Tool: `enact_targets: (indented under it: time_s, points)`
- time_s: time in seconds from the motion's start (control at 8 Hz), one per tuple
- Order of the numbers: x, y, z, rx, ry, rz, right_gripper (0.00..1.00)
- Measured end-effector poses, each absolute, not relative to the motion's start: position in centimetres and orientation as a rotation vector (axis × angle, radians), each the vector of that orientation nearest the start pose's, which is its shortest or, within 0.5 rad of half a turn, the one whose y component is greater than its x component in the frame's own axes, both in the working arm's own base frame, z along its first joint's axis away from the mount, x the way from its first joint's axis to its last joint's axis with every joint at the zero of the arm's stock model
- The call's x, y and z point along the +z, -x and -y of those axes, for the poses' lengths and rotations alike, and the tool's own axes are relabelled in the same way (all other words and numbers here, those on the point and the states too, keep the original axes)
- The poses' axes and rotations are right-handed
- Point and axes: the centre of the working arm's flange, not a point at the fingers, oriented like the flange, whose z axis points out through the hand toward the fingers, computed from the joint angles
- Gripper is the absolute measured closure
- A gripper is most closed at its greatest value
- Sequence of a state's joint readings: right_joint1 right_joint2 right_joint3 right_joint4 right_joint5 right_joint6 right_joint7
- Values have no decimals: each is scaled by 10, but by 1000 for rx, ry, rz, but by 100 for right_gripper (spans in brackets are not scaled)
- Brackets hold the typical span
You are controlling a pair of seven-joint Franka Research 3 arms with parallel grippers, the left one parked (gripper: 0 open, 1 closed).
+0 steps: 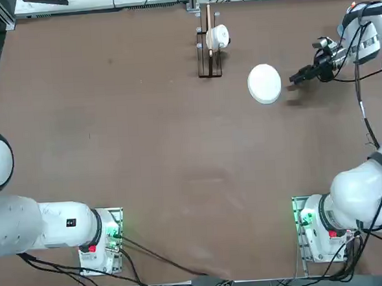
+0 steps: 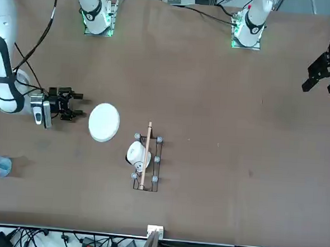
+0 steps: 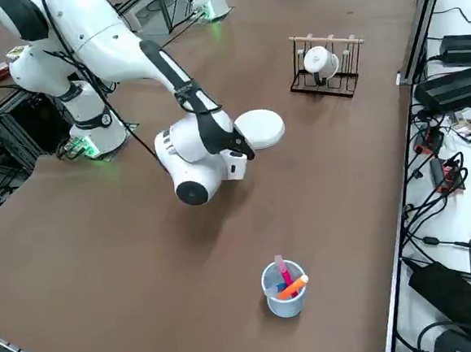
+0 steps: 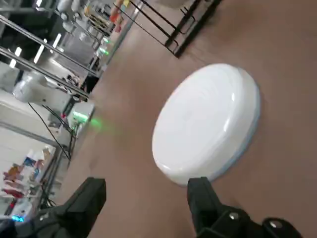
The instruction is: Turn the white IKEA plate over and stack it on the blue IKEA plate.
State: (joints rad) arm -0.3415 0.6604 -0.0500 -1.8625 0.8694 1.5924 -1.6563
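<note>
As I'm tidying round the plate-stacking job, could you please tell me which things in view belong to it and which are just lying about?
Part of the job:
- white plate
- blue plate, its rim showing beneath
- right gripper, open beside them

Just lying about:
- dark rack
- white cup
- clear blue cup with pens

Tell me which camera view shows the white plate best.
The right wrist view: the white plate is large and unobstructed there, with its pale blue underside edge showing, likely the blue plate beneath. The top and front views show just a plain white disc beside the end effector; the right side view shows it past the arm.
</note>
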Motion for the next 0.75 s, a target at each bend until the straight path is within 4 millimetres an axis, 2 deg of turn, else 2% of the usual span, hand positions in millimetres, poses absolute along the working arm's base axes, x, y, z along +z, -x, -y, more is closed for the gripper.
enact_targets:
  time_s: [0.12,0.25,0.38,0.5,0.62,0.75]
  points:
    - [165,-543,151,-210,1896,832,0]
    - [191,-556,170,-168,1968,896,0]
    - [230,-573,185,-103,2072,932,0]
    - [277,-590,190,-43,2193,932,0]
    - [322,-604,183,24,2320,900,0]
    - [362,-613,167,101,2454,828,0]
